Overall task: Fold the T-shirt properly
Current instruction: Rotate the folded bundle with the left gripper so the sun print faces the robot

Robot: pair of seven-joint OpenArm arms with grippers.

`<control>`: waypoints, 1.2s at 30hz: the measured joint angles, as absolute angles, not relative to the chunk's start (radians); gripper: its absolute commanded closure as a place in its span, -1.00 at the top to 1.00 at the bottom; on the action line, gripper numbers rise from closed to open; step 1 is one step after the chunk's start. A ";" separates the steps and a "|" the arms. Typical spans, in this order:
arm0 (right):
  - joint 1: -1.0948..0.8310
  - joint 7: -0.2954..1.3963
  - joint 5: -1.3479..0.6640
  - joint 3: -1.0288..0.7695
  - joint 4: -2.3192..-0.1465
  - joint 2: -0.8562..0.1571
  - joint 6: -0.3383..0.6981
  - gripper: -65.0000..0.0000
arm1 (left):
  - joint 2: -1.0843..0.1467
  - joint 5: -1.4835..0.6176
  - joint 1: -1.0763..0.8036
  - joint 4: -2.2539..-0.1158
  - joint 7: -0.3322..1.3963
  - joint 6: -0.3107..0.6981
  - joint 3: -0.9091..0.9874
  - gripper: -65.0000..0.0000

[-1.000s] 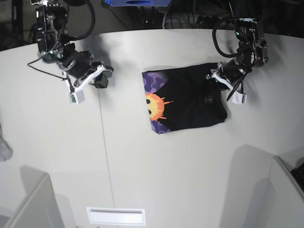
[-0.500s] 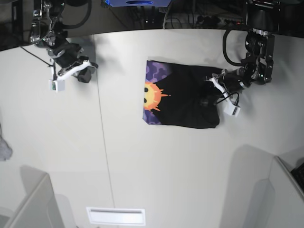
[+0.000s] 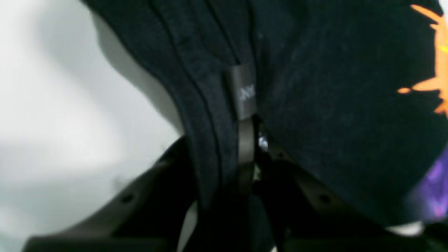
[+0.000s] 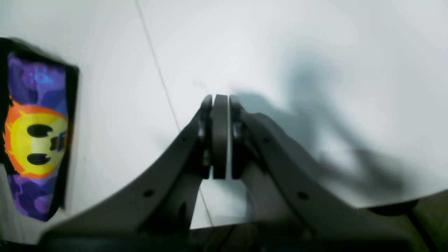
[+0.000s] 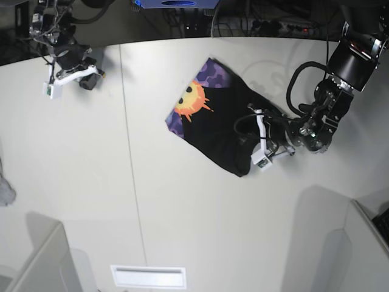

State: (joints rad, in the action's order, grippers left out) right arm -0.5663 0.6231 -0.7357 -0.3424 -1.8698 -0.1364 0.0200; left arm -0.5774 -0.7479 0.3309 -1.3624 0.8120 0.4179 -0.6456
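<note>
T-shirt already folded small, left arm gripping its edge

The T-shirt (image 5: 219, 125) lies as a compact folded bundle at upper centre-right of the base view on the white desk (image 5: 182, 213), sun face print showing toward the upper left. The left gripper (image 5: 250, 144) has its fingers pinching the stacked black hems at the bundle's lower right. The right gripper (image 4: 219, 136), at upper left over bare desk, has fingers pressed together, holding nothing. Judging by this, folding looks nearly done; squaring and releasing remain.
</note>
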 measured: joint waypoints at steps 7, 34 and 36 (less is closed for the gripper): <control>-0.592 0.623 -0.733 -0.419 -1.870 -0.086 0.020 -1.00 | -0.526 -0.464 0.414 -1.398 0.794 0.421 -0.808 -1.00; -0.632 0.616 -0.732 -0.430 -1.870 0.002 0.020 -1.00 | -0.290 0.038 0.434 -1.396 0.824 0.670 -0.860 -1.00; -0.632 0.616 -0.732 -0.430 -1.870 0.003 0.020 -1.00 | -0.290 0.037 0.434 -1.397 0.823 0.670 -0.860 -1.00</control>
State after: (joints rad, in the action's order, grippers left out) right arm -0.6323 0.6159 -0.7322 -0.4301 -1.8698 0.0029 0.0200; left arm -0.2897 0.0372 0.4343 -1.3972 0.8230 0.6704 -0.8604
